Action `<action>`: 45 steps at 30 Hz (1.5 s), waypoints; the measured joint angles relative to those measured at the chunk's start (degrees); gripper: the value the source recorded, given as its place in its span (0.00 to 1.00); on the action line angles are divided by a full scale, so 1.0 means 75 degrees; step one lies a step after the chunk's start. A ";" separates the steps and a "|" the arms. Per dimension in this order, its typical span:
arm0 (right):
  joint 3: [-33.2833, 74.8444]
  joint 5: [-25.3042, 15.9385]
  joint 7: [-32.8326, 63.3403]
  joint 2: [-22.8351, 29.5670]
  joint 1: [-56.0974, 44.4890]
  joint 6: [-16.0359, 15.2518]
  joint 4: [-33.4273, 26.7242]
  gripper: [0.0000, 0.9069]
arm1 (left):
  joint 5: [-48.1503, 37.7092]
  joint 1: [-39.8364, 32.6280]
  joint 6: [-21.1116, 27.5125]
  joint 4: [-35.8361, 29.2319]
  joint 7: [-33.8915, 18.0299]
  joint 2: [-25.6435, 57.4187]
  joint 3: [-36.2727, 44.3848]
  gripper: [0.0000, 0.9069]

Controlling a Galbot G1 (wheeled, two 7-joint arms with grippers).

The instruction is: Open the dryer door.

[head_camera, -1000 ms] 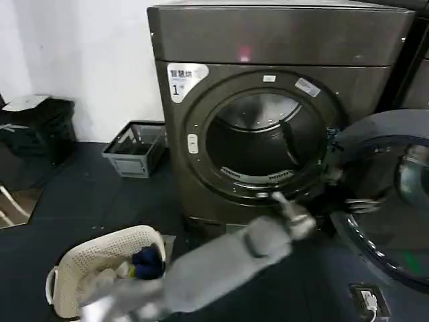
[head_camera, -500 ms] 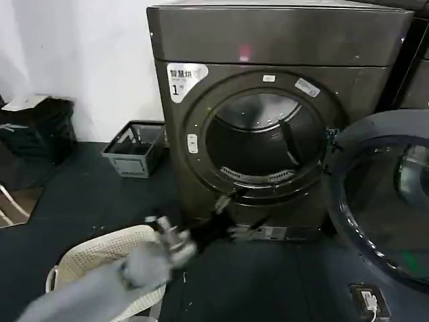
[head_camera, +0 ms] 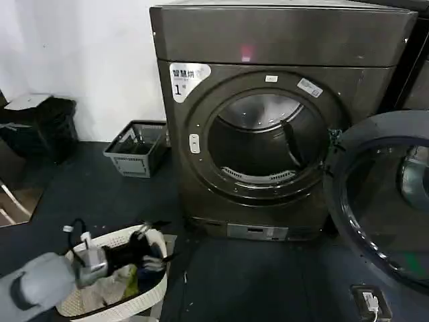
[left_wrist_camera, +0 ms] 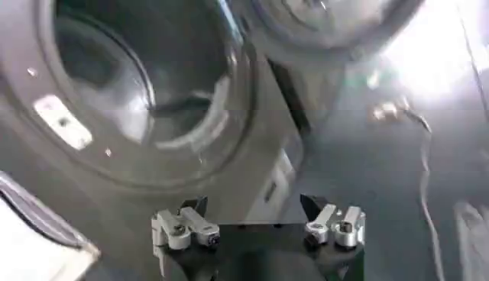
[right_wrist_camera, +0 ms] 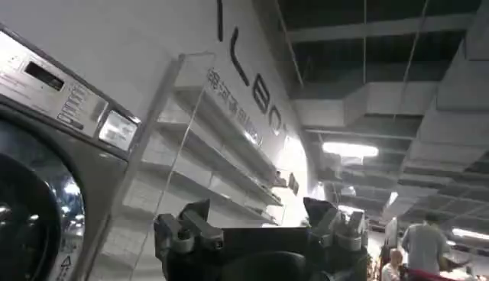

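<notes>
The dryer stands in the middle of the head view with a white "1" sticker at its upper left corner. Its drum opening is uncovered. The dryer door hangs swung wide to the right, its dark inner side and glass facing me. My left gripper is low at the left, over a white laundry basket and well away from the door. In the left wrist view that gripper is open and holds nothing, with the drum opening beyond it. My right gripper is open and empty, pointing up at shelves and ceiling.
A white laundry basket with clothes sits under my left gripper. A grey wire basket stands left of the dryer, with a black bin further left. A small plug lies on the floor below the door. Another machine adjoins on the right.
My left arm has drawn back from the dryer's lower front, sweeping down and left to the laundry basket. The door has stayed swung open.
</notes>
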 joint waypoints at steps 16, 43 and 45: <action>-0.0056 -0.0004 -0.0010 0.0055 -0.0036 0.0068 0.0100 1.00 | 0.1031 0.0079 0.0595 0.0583 0.0972 0.0456 -0.0350 1.00; 0.0195 -0.0038 -0.0009 0.0025 -0.0170 0.0026 0.0116 1.00 | 0.1704 0.0139 0.0486 0.1023 0.1151 0.0426 -0.0333 1.00; 0.0195 -0.0040 -0.0009 0.0026 -0.0175 0.0025 0.0116 1.00 | 0.1746 0.0145 0.0478 0.1026 0.1182 0.0428 -0.0331 1.00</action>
